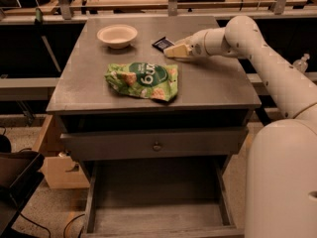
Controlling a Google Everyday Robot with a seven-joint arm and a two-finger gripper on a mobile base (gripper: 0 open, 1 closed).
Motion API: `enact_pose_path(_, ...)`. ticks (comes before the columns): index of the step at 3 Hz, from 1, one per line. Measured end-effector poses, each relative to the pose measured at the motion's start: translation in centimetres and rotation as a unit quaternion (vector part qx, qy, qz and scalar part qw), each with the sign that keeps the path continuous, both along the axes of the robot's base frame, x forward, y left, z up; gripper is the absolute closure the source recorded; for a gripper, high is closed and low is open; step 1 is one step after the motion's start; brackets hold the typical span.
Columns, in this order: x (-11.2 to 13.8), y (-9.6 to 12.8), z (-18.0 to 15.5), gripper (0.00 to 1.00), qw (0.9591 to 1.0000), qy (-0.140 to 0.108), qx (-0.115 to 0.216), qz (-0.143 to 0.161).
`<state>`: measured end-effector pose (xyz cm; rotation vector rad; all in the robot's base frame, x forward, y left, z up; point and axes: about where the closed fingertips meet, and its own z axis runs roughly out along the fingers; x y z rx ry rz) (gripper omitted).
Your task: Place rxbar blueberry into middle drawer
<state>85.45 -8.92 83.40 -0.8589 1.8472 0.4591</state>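
The rxbar blueberry [161,43] is a small dark bar lying flat on the grey cabinet top [213,83], at the back, right of the middle. My gripper [174,51] reaches in from the right, low over the top. Its tip is at the bar's right front edge, closed on it. The middle drawer [156,202] stands pulled out below the cabinet front, with a bare plank floor and nothing in it.
A large green chip bag [143,80] lies in the middle of the top. A white bowl [117,35] stands at the back left. A shut drawer front with a round knob [156,146] sits above the open drawer. My white arm [277,78] fills the right side.
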Motion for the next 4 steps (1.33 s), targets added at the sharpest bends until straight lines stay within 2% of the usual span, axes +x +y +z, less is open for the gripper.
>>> enact_pose_path(1,0.0,0.0,0.1,1.0,1.0,0.0,0.0,0.0)
enact_pose_path(2,0.1,0.3,0.2,1.0,1.0,-0.001,0.002,0.001)
enact_pose_path(3,0.6,0.7,3.1,1.0,0.9998,-0.014,-0.01,0.01)
enact_pose_path(4,0.4,-0.6,8.2,1.0,0.9989,-0.032,-0.031,0.014)
